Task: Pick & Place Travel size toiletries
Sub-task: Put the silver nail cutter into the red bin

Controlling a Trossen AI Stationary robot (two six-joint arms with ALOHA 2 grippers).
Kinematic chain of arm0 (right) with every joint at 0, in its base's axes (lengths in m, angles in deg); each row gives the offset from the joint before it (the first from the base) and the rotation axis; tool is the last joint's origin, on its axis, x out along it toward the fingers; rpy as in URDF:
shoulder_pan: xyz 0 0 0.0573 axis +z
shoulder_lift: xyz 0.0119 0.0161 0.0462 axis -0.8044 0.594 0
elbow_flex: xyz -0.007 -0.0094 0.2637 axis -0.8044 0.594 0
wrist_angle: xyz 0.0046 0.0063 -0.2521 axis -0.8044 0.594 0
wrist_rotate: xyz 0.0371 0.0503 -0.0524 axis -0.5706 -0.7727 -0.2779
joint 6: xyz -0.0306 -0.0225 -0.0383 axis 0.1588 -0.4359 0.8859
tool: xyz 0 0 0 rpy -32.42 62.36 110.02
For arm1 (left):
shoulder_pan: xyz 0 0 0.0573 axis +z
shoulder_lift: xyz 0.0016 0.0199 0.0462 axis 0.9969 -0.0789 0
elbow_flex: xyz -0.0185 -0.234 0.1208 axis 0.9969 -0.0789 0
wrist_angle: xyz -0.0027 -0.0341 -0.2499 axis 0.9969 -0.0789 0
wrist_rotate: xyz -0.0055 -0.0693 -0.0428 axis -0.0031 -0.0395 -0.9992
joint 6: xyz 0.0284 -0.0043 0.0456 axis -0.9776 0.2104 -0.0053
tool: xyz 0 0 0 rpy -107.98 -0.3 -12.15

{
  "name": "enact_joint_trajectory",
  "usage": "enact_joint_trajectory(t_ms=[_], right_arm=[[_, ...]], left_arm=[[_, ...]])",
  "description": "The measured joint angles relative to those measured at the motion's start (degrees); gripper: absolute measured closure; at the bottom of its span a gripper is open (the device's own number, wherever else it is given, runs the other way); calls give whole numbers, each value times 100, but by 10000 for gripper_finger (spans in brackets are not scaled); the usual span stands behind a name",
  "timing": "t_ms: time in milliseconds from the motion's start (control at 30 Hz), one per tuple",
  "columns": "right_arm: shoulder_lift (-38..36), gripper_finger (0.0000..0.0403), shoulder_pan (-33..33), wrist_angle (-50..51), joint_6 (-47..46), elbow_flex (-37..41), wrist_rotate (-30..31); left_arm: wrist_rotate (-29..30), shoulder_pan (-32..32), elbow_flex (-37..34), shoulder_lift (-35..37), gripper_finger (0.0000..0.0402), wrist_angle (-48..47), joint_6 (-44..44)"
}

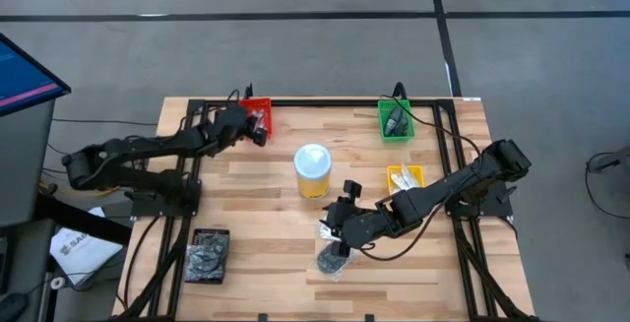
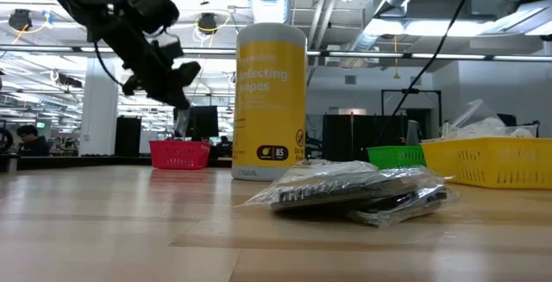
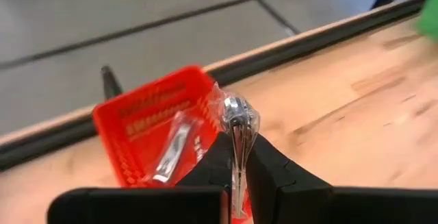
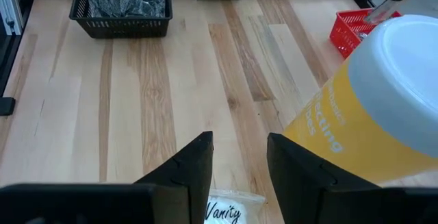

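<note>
Two legible labels: yellow tub [image 1: 313, 171] reads "...infecting wipes"; white sachet [image 4: 229, 211] reads "Vanity", rest cut off. Left gripper [image 3: 237, 157] clamps a silvery item in clear wrap [image 3: 237, 116] over red tray [image 3: 147, 125]. Right gripper [image 4: 239, 157] hovers part-open, empty, above sachet nr tub. Bagged dark bundle [image 2: 358, 193] lies mid-table; contents unclear.

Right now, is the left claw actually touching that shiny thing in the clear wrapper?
Touching. The left wrist view shows the left gripper shut on the wrapped silvery item, its fingers pinching the wrapper from both sides, beside the red tray.
</note>
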Motion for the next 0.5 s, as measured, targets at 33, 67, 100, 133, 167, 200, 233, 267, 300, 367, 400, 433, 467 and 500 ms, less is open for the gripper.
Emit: enact_joint_trajectory(t_ms=[33,67,100,133,167,200,233,267,300,367,400,433,467,500], right_arm=[[0,274,-3,1,1,0,0],[0,274,-4,0,2,0,0],[0,274,-12,1,2,0,0],[0,274,-22,2,2,0,0],[0,274,-36,2,2,0,0],[0,274,-42,2,2,0,0],[0,274,-42,2,2,0,0],[0,274,-54,2,2,0,0],[0,274,-65,2,2,0,0],[0,274,-80,2,1,0,0],[0,274,-81,2,2,0,0],[0,274,-85,4,2,0,0],[0,274,-85,2,2,0,0],[0,274,-85,3,2,0,0]], left_arm=[[-65,110,0,-82,394,-6,7],[-113,209,0,-174,394,16,7],[-188,296,0,-262,394,22,8],[-251,378,0,-347,394,11,9],[-284,444,0,-421,394,14,9],[-332,501,0,-483,393,31,20],[-350,541,0,-547,391,86,28],[-368,569,0,-606,388,135,28],[-377,588,0,-648,385,172,28],[-382,599,0,-720,377,302,27],[-381,599,0,-743,373,357,21],[-382,599,0,-770,370,407,21],[-382,599,0,-792,366,435,21],[-382,599,0,-794,362,433,20]])
